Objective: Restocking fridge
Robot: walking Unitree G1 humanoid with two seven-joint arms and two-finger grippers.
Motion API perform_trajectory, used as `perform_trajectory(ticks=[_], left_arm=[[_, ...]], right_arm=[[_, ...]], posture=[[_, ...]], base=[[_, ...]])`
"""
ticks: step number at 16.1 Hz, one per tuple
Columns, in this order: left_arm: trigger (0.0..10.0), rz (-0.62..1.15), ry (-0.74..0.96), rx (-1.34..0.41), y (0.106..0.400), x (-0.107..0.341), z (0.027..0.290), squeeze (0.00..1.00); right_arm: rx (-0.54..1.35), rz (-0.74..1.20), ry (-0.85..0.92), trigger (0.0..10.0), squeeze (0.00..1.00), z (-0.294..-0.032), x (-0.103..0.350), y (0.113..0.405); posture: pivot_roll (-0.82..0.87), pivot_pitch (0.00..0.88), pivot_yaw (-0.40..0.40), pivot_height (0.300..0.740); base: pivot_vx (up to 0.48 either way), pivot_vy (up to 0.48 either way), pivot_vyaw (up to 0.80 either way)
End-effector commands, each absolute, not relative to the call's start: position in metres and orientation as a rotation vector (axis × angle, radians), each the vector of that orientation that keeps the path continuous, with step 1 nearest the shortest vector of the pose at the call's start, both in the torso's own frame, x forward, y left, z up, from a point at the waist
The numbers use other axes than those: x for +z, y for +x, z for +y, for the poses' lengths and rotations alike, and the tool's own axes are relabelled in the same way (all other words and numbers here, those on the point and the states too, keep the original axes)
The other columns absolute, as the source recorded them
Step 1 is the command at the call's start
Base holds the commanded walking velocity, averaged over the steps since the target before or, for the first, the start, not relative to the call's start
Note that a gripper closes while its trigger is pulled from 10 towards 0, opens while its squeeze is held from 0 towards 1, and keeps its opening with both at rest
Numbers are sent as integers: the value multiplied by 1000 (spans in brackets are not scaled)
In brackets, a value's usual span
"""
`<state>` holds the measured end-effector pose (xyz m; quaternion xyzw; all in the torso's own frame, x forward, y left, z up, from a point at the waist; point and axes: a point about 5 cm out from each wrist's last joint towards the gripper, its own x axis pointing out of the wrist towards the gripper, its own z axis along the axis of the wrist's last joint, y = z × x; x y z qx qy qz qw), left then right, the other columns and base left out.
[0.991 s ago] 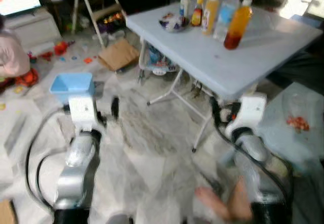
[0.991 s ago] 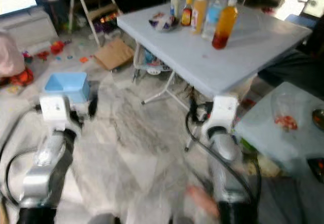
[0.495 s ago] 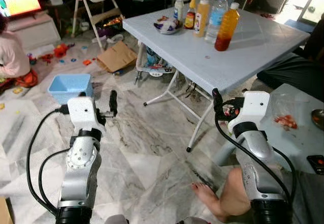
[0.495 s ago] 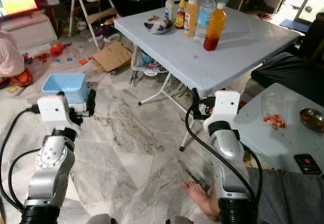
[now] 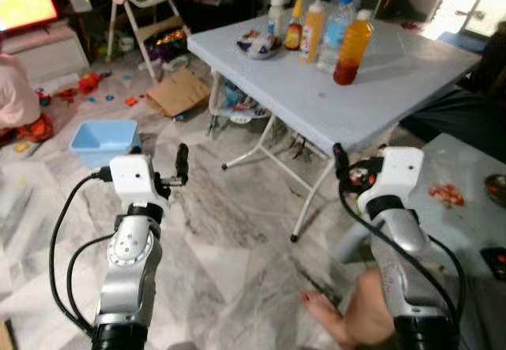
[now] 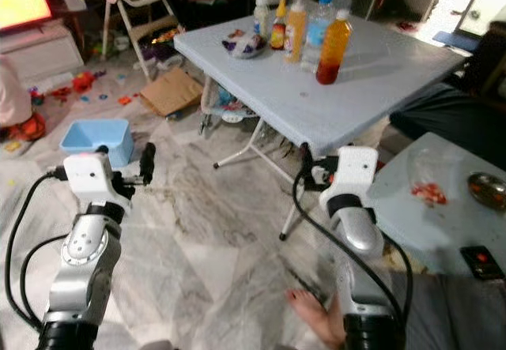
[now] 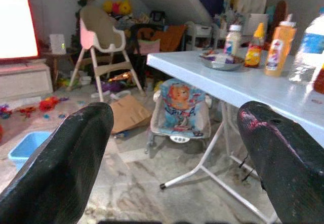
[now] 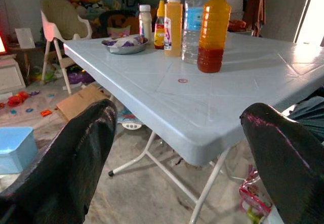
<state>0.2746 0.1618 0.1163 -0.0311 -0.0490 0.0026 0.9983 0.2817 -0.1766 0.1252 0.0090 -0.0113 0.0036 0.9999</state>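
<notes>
A pale blue folding table [image 5: 395, 89] stands ahead and to the right. On its far side are an orange juice bottle [image 8: 211, 29], a clear water bottle [image 8: 193, 21], a yellow bottle [image 8: 173, 19], a small red sauce bottle [image 8: 159, 26], a white bottle [image 8: 145, 23] and a metal bowl [image 8: 125, 42]. My left gripper [image 5: 175, 168] is open and empty over the marble floor, left of the table. My right gripper [image 5: 340, 164] is open and empty just in front of the table's near corner, a little higher than the tabletop in the right wrist view.
On the floor to the left are a blue tub [image 5: 104, 141], flat cardboard [image 5: 180, 91] and scattered toys. A high chair [image 5: 150, 2] stands behind. A baby bouncer [image 7: 182, 107] sits under the table. A person's foot [image 5: 332, 318] is near my right arm. A low table [image 5: 466, 208] is at right.
The whole picture has shifted and sharpened as the camera moved. Both arms keep the same raised pose, with the grippers still open and empty.
</notes>
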Motion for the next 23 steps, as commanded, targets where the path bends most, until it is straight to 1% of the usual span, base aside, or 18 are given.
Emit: perform_trajectory(ticks=[1, 5, 9, 13, 22, 23], left_arm=[[10000, -85, -60, 5, 276, 114, 165, 0], [10000, -90, -45, -22, 276, 115, 162, 0], [10000, -97, -30, -57, 273, 117, 157, 0], [10000, -97, -30, -40, 269, 118, 159, 0], [10000, -85, -50, -34, 271, 116, 161, 0], [10000, -81, -56, -33, 271, 116, 161, 0]], right_arm=[[23, -36, 28, 10000, 0, -171, 129, 286], [20, -35, 31, 10000, 0, -171, 128, 285], [-3, -28, 44, 10000, 0, -174, 126, 283], [-48, -12, 26, 10000, 0, -180, 124, 281], [-78, 3, -4, 10000, 0, -180, 121, 276], [-78, 3, -4, 10000, 0, -179, 120, 275]], posture=[[7, 0, -18, 740], [5, 0, -11, 740], [12, 0, -16, 740], [14, 0, -17, 740], [6, 0, -12, 740], [6, 0, -15, 740]], base=[[251, 409, 0], [0, 433, 0], [0, 0, 0], [0, 0, 0], [0, 0, 0], [0, 274, 0]])
